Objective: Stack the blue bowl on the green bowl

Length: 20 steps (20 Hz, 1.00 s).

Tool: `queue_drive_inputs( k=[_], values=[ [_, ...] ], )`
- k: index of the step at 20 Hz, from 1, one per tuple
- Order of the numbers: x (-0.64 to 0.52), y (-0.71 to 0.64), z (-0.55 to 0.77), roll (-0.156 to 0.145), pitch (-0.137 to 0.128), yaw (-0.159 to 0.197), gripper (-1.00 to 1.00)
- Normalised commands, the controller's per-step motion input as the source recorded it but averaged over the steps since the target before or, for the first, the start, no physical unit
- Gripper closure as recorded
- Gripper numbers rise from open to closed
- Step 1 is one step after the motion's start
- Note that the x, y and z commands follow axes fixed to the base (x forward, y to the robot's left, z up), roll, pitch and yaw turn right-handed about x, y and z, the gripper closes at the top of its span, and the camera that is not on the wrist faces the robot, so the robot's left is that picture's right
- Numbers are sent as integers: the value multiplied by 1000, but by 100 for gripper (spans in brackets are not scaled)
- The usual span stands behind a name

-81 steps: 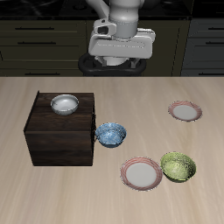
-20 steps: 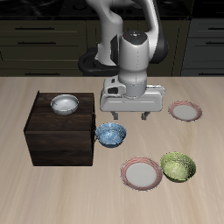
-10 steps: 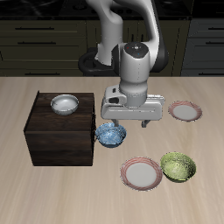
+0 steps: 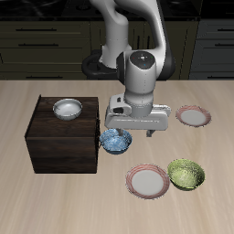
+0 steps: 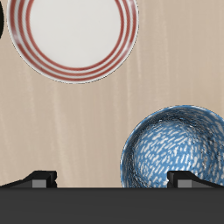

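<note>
wooden table (image 4: 55,206), gripper (image 4: 129,132) half-hiding blue bowl (image 4: 113,142)

The wooden tabletop (image 4: 55,196) carries a dark box (image 4: 62,146), blue bowl (image 4: 116,141), green bowl (image 4: 186,174) and two plates (image 4: 147,181) (image 4: 193,115).

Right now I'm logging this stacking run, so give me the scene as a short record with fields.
blue bowl: on the table beside the dark box, empty
green bowl: nearer the front edge, beside a pink-rimmed plate, empty
hand: open, low over the blue bowl, holding nothing
stacking: not yet done
</note>
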Motion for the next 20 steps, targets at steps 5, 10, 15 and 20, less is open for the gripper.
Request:
queue_drive_inputs(
  k=[5,10,15,20],
  values=[
    [-27,-77,-149,-16,30,-14,-100],
    [-38,-36,-107,-5,25,-11,-100],
    [-2,-42,-105,-5,23,5,-100],
    [-41,44,-133,6,23,5,-100]
  ],
)
